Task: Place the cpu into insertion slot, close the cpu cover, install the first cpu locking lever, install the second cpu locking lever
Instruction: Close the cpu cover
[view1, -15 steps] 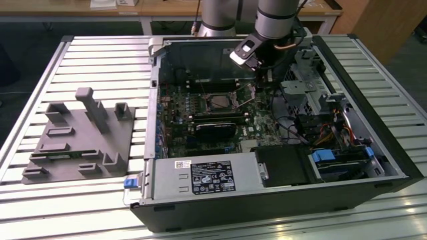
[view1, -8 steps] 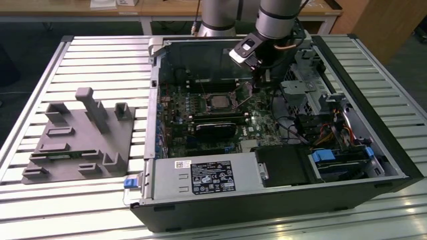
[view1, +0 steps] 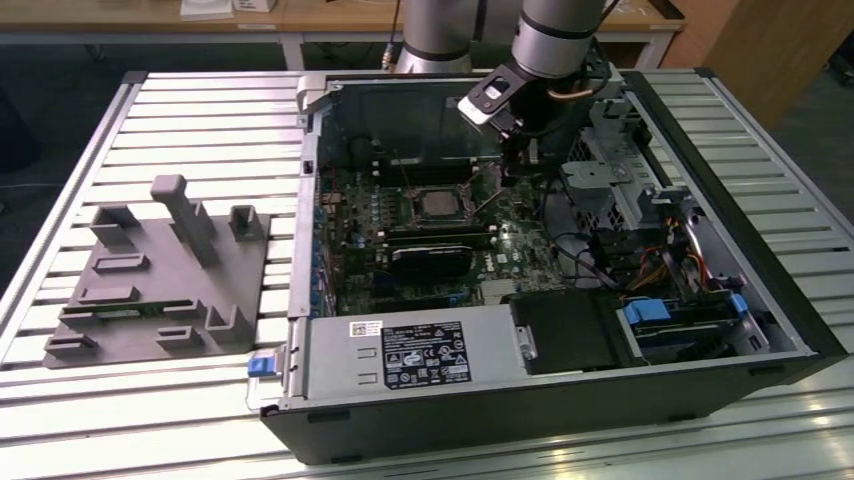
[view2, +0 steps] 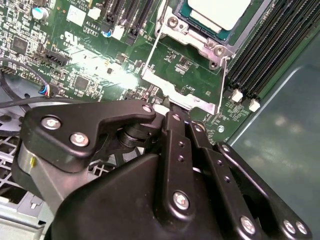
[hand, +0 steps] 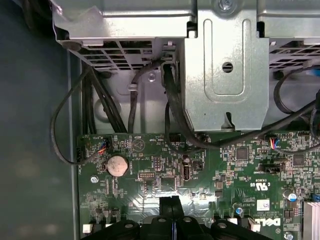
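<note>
The arm (view1: 558, 35) is a smooth round tube of silver-grey metal, and a second thick grey segment (view1: 438, 40) stands behind it. Lower, at the wrist, the body turns black and carries a small block (view1: 486, 100) with a white face. The pincer (view2: 167, 107) is matte black, made of flat link bars (view2: 175, 150) with rounded ends, joined by shiny silver screws (view2: 78, 139). On one side there is a tiny yellow mark (view2: 32, 161).

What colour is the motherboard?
The motherboard is green, clearest in the second wrist view.
</note>
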